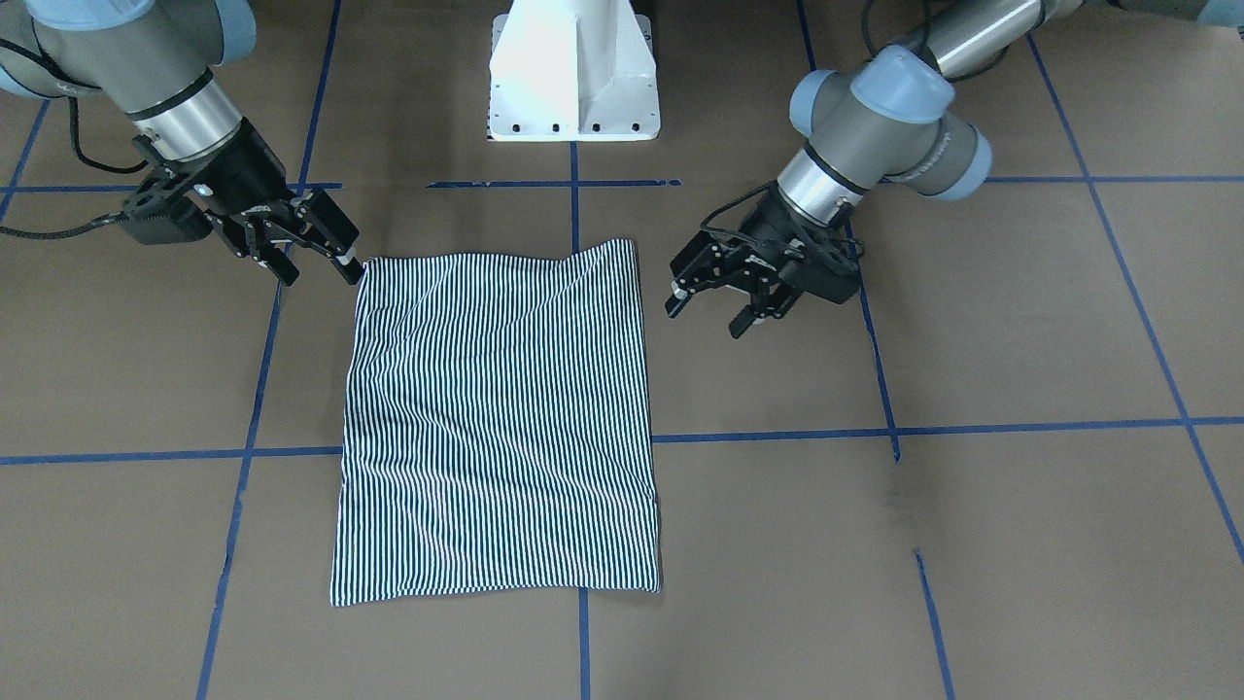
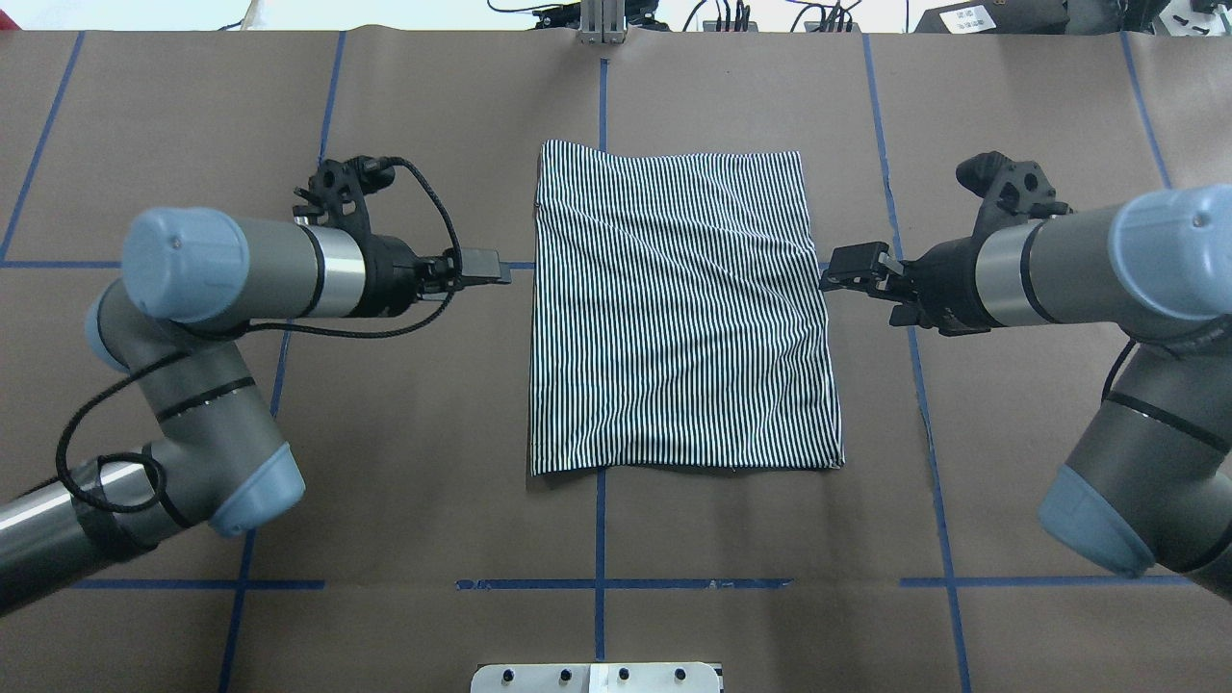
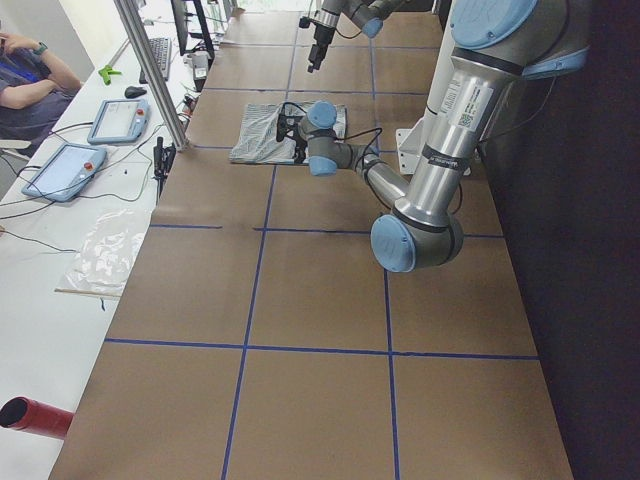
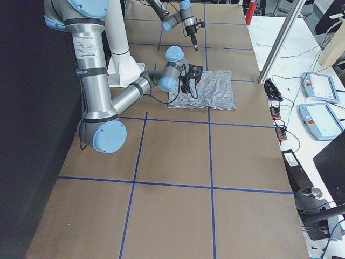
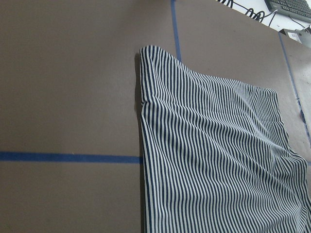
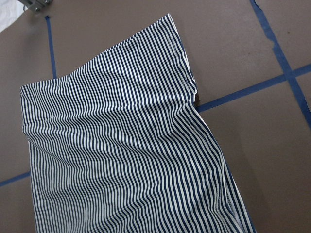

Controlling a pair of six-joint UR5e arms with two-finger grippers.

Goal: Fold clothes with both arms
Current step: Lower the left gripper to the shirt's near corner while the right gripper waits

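The striped shirt (image 1: 496, 418) lies flat on the brown table, folded into a rectangle; its collar, buttons and logo are hidden. It also shows in the overhead view (image 2: 679, 308) and in both wrist views (image 5: 214, 160) (image 6: 121, 145). My left gripper (image 1: 708, 313) is open and empty, hovering just off the shirt's side edge (image 2: 491, 267). My right gripper (image 1: 319, 270) is open and empty at the opposite side, one fingertip high above the shirt's edge. Neither gripper holds cloth.
The white pedestal base (image 1: 573, 78) stands behind the shirt. Blue tape lines (image 1: 777, 435) cross the table. Beyond the table's far edge are a metal post (image 3: 150, 70), tablets (image 3: 70, 170) and a seated person (image 3: 30, 80).
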